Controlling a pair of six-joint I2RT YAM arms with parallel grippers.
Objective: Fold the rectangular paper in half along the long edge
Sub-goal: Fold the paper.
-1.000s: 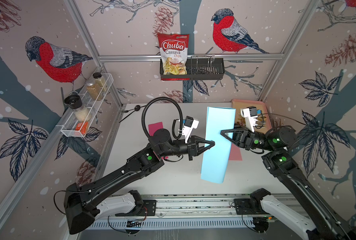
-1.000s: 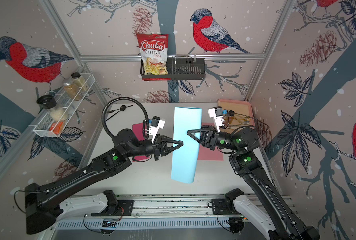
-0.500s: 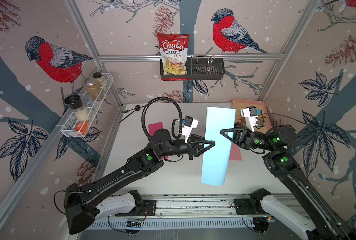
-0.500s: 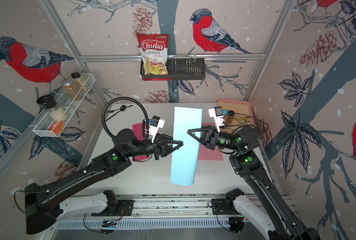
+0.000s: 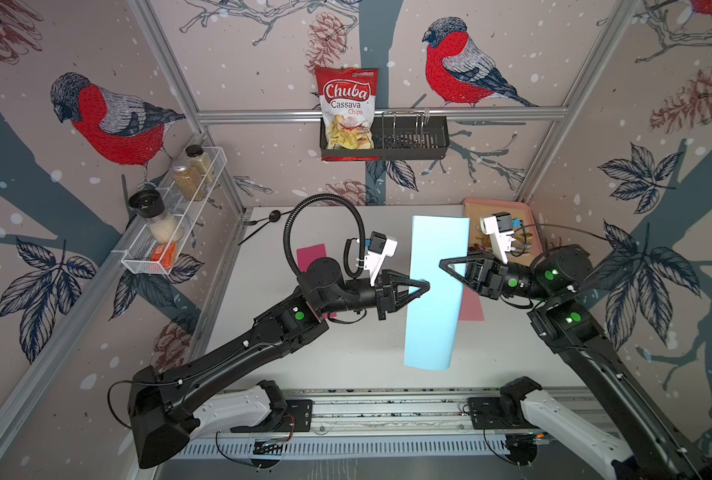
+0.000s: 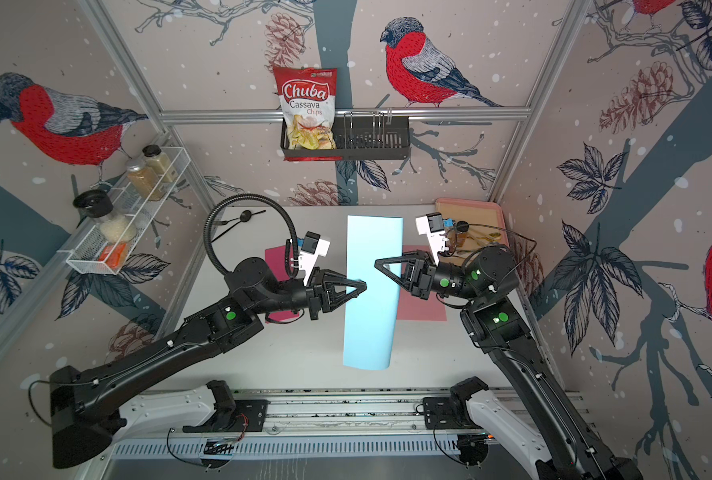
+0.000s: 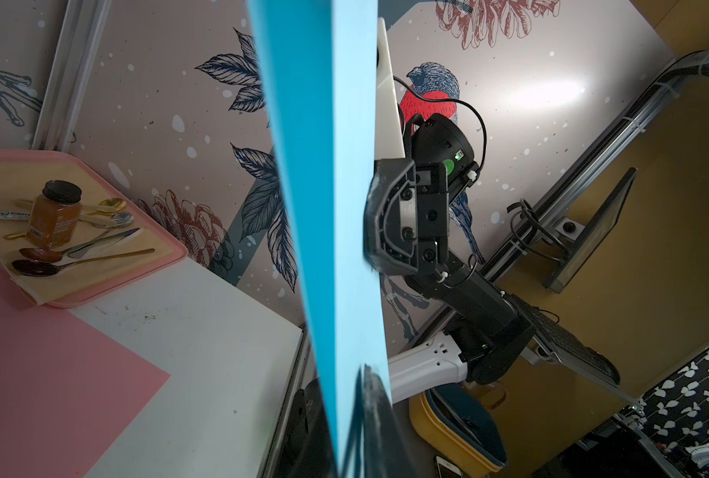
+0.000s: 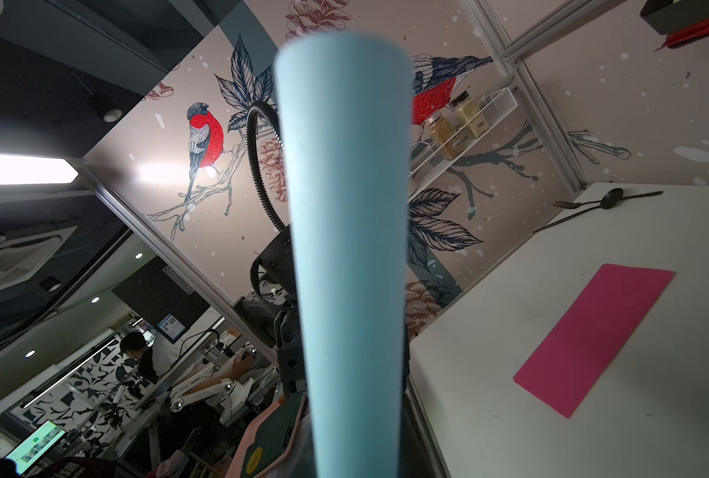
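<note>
left gripper (image 5: pixel 427 286) and right gripper (image 5: pixel 442 263) clamp the blue paper (image 5: pixel 429 332) aloft, bowed but seemingly uncreased, the fold not yet made.

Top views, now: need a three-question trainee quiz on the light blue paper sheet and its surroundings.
1. True or false: the light blue rectangular paper sheet lies flat on the white table.
2. Left gripper and right gripper: which pinch the sheet? A left only; B right only; C both.
3. Fill in: the red cassava chips bag stands in a black wire ___ on the back wall.
Key: 1 false, it is held up off the table; 2 C; 3 basket.
</note>
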